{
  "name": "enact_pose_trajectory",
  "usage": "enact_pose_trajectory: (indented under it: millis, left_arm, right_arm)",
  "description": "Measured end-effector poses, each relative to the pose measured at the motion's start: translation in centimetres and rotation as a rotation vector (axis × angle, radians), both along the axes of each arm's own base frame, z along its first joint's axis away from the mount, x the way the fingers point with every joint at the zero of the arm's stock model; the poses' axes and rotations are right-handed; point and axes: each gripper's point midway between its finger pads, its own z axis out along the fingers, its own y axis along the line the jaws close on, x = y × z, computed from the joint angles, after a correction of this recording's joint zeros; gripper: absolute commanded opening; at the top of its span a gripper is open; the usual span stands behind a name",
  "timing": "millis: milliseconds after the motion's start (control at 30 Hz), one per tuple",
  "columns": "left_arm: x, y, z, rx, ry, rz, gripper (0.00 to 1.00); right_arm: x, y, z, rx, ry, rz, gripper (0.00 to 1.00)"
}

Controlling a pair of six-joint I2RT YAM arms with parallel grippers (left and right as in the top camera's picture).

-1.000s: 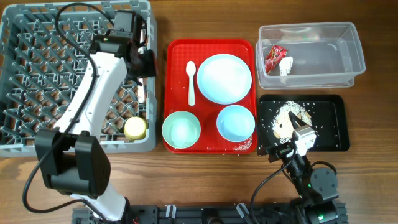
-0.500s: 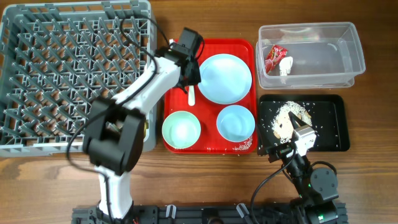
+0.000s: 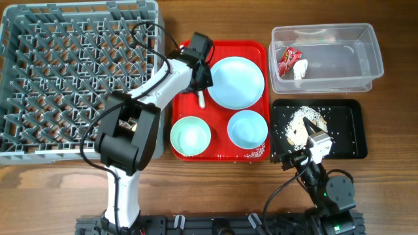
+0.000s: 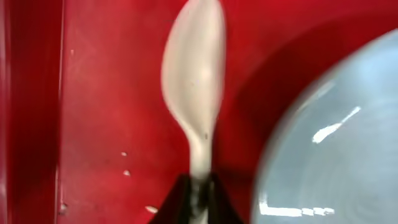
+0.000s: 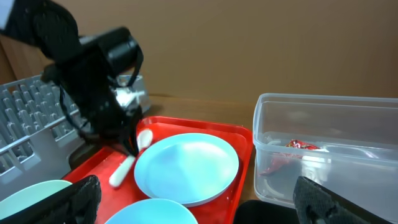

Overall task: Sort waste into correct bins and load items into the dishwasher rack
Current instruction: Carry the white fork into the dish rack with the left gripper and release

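My left gripper (image 3: 199, 87) reaches over the red tray's left side and is shut on the handle of the white spoon (image 4: 194, 74); in the left wrist view its dark fingertips (image 4: 180, 202) pinch the handle at the bottom edge. The spoon lies flat beside the pale blue plate (image 3: 235, 81). Two blue-green bowls (image 3: 190, 135) (image 3: 247, 128) sit at the tray's front. My right gripper (image 3: 318, 140) rests open at the black tray's (image 3: 346, 130) near edge, holding nothing. The grey dishwasher rack (image 3: 72, 78) fills the left.
The clear tub (image 3: 339, 59) at the back right holds the red-and-white wrapper (image 3: 288, 60) and a white scrap (image 3: 300, 68). Beige crumbs (image 3: 304, 119) lie on the black tray. The red serving tray (image 3: 222, 151) stands between rack and bins.
My left arm swung from over the rack to the red tray and shut on the spoon's handle. The right arm has not moved.
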Motion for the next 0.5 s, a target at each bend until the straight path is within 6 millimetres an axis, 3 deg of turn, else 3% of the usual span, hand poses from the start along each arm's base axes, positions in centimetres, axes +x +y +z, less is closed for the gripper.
enact_pose_trajectory:
  millis: [133, 233, 500]
  left_arm:
    - [-1.4, 1.5, 0.0, 0.039, 0.071, 0.015, 0.04]
    - [-1.9, 3.4, 1.7, 0.073, 0.102, 0.035, 0.04]
    - [-2.0, 9.3, 14.2, 0.145, -0.103, 0.05, 0.04]
  right_arm:
    - [0.0, 0.0, 0.0, 0.0, 0.0, 0.0, 1.0]
    - [0.0, 0.0, 0.0, 0.0, 0.0, 0.0, 1.0]
    - [0.0, 0.0, 0.0, 0.0, 0.0, 0.0, 1.0]
